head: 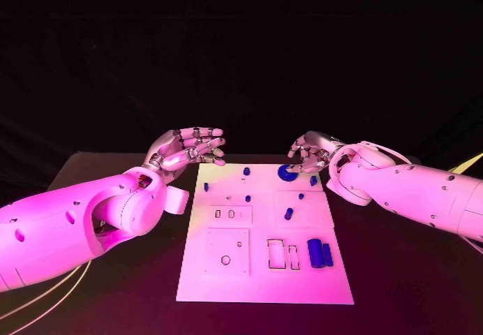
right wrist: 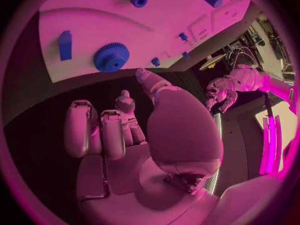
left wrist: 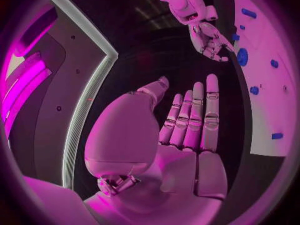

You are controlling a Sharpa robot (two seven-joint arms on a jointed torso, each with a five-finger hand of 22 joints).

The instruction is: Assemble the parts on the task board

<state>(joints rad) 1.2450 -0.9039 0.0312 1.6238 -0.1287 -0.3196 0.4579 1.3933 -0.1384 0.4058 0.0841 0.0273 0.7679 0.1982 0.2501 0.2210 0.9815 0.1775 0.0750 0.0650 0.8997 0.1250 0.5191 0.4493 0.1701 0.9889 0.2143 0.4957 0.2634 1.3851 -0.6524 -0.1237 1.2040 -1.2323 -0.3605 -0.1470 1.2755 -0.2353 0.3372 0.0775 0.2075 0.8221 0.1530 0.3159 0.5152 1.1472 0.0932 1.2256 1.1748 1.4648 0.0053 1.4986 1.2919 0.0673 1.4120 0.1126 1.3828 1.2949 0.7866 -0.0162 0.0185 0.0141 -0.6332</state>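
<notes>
The white task board (head: pixel 264 279) lies lengthwise in the middle of the table. A blue gear (head: pixel 288 172) sits near its far edge, with small blue pegs (head: pixel 246 171) and a block (head: pixel 313 180) around it. Two blue cylinders (head: pixel 320 253) lie at the near right. My right hand (head: pixel 312 153) hovers just beyond the gear (right wrist: pixel 111 56), fingers bent with nothing in them, thumb (right wrist: pixel 150 82) reaching toward the board's far edge. My left hand (head: pixel 186 150) is raised past the far left corner, fingers (left wrist: pixel 194 115) straight and apart, empty.
The board (left wrist: pixel 269 95) carries several outlined slots and recesses (head: pixel 227 246) across its middle and near half. Black table surrounds it on all sides. A thin pale cable (head: pixel 40 296) lies at the near left.
</notes>
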